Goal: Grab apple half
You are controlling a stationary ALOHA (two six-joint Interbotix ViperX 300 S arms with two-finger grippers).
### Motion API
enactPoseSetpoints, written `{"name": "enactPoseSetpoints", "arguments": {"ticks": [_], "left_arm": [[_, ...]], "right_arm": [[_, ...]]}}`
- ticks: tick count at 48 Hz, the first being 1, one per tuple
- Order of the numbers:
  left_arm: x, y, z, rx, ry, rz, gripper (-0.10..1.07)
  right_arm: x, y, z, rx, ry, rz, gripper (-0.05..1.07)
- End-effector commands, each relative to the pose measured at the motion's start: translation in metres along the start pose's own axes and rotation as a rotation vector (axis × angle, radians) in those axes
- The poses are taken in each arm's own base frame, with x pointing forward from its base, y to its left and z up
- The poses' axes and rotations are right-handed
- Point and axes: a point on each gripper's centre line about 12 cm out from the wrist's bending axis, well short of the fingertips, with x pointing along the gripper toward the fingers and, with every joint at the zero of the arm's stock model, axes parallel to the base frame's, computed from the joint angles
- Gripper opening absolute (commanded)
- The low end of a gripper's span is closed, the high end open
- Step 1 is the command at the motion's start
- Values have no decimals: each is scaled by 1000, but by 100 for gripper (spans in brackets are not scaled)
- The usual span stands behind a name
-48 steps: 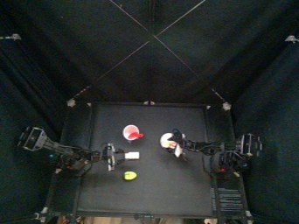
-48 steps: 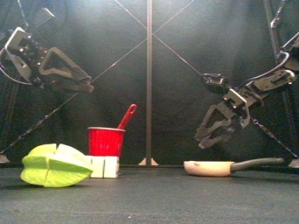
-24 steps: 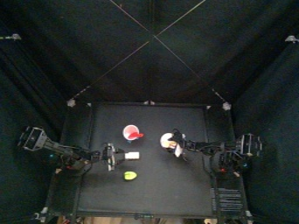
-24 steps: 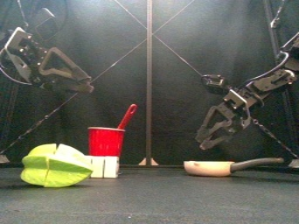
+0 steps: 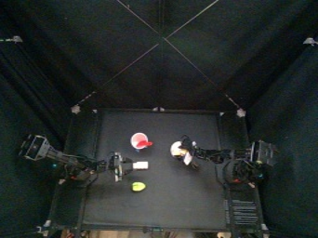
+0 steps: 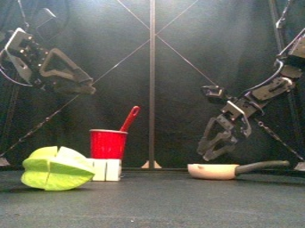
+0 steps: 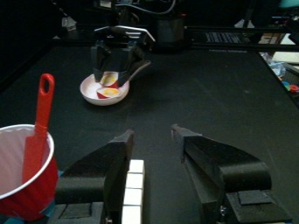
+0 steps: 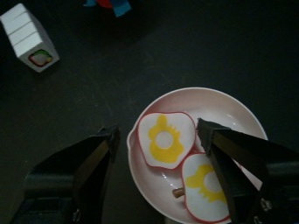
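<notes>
Two apple halves, red-skinned with pale flesh and yellow centres, lie cut side up in a small white pan (image 8: 239,118). One apple half (image 8: 165,141) sits directly under my right gripper (image 8: 158,138), whose jaws stand open on either side of it and above it. The other half (image 8: 207,185) lies beside it. In the front view the right gripper (image 6: 210,150) hangs a little above the pan (image 6: 218,170). My left gripper (image 7: 152,133) is open, held high at the left (image 6: 78,85), above white blocks (image 7: 135,185).
A red cup (image 6: 109,142) with a red spoon (image 6: 127,118) stands left of centre, with the white blocks (image 6: 110,171) in front of it. A green faceted object (image 6: 55,168) lies at the front left. The pan handle (image 6: 265,165) points right.
The right gripper has come down slightly toward the pan, still open. The left arm has not moved.
</notes>
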Motion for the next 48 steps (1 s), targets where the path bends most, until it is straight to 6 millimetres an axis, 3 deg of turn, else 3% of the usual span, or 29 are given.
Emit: {"name": "enactPoseSetpoints", "arguments": {"ticks": [1,48], "left_arm": [[3,-1,6,-3,-19,1,80],[3,-1,6,-3,-19,1,80]], "right_arm": [[4,-2,8,11,-19,-8,99],[17,-12,-5,11,43,-40,97]]}}
